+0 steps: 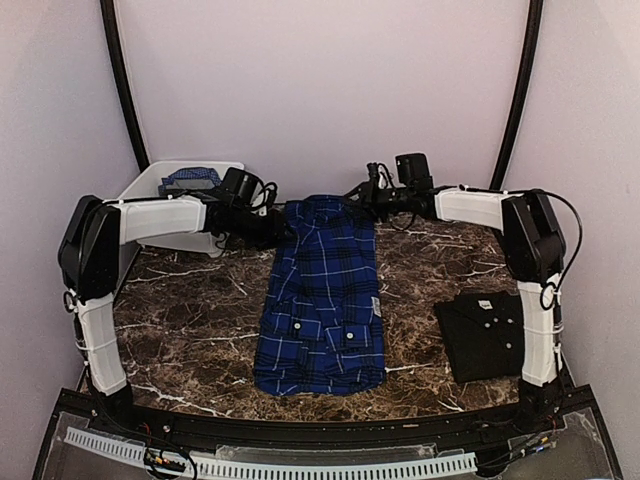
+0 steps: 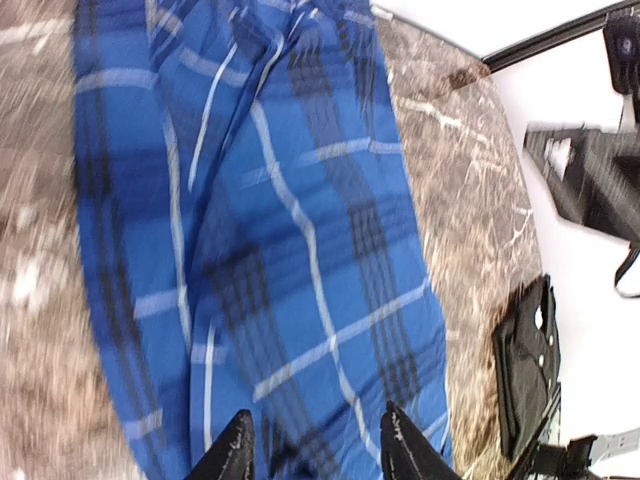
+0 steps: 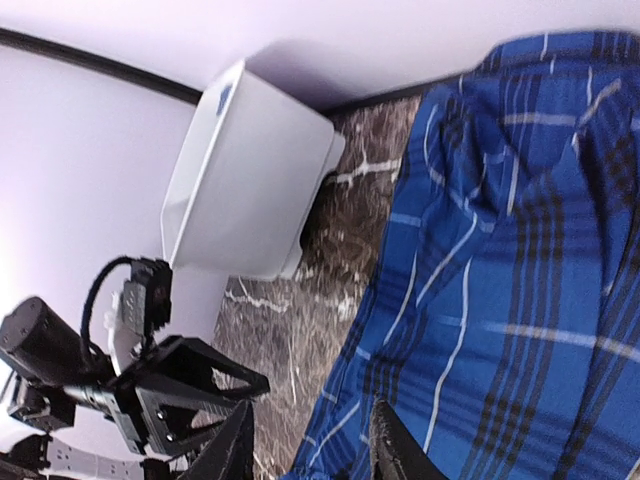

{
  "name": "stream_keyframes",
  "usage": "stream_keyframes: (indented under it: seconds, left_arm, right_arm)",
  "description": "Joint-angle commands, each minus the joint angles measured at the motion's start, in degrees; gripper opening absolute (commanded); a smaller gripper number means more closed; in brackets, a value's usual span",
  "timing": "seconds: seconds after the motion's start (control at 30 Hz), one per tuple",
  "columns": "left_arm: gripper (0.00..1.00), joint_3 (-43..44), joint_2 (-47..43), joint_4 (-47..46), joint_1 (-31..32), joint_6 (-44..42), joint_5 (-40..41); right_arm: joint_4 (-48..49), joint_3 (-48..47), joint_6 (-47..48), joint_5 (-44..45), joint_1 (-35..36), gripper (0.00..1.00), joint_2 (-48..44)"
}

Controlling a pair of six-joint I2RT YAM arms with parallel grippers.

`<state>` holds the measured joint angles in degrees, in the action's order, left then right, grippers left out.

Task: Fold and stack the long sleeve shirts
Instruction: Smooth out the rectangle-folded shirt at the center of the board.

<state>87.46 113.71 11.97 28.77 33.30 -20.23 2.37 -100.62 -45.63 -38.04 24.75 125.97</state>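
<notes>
The royal-blue plaid shirt (image 1: 322, 300) lies lengthwise down the middle of the marble table, folded narrow, chest pockets toward the near end. It fills the left wrist view (image 2: 290, 230) and the right side of the right wrist view (image 3: 500, 290). The black shirt (image 1: 490, 332) lies folded at the near right; its edge shows in the left wrist view (image 2: 525, 365). My left gripper (image 1: 283, 230) is open above the plaid shirt's far left edge (image 2: 315, 445). My right gripper (image 1: 350, 200) is open above the shirt's far end (image 3: 310, 445). Neither holds anything.
A white plastic tub (image 1: 180, 205) with blue cloth in it stands at the far left corner; it also shows in the right wrist view (image 3: 250, 175). The marble table (image 1: 180, 320) ends at a pale back wall. Black frame posts rise at both back corners.
</notes>
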Motion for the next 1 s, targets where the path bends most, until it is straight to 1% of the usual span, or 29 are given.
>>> stream_keyframes:
  seconds: [0.0, 0.13, 0.23, 0.33, 0.43, 0.67, 0.87, 0.97]
  left_arm:
    - [0.4, -10.7, -8.5, -0.9, 0.5, 0.7, -0.5]
    - [0.38, -19.5, -14.3, -0.4, 0.9, 1.0, 2.6]
    - [0.38, -26.1, -17.5, -1.1, 0.9, 1.9, 3.5]
    - [0.37, -30.0, -20.3, -1.4, 1.0, 2.7, 3.3]
    - [0.37, -33.6, -22.0, -1.6, 1.0, 3.2, 3.0]
    - [0.36, -37.2, -23.7, -1.2, 1.0, 3.3, -0.1]
    - [0.31, -37.5, -25.1, 0.7, 1.0, 1.7, -1.4]
    - [0.31, -37.0, -24.4, 0.9, 1.0, 1.2, -1.9]
  right_arm:
    - [3.2, 13.1, 1.8, 0.8, 4.6, 0.34, -4.6]
    - [6.4, 21.7, 1.0, 1.1, 7.1, 0.33, -7.5]
    - [8.0, 25.3, 0.4, 1.2, 7.8, 0.33, -7.8]
    - [8.8, 27.3, 0.2, 0.9, 8.0, 0.32, -6.7]
    - [7.4, 27.3, 1.1, 2.2, 7.9, 0.31, -5.3]
    - [1.1, 24.1, 5.1, 7.8, 7.6, 0.3, -3.8]
    - [-4.0, 26.2, 8.7, 11.4, 8.1, 0.31, -10.0]
    - [-5.6, 29.0, 9.8, 12.6, 8.6, 0.31, -14.4]
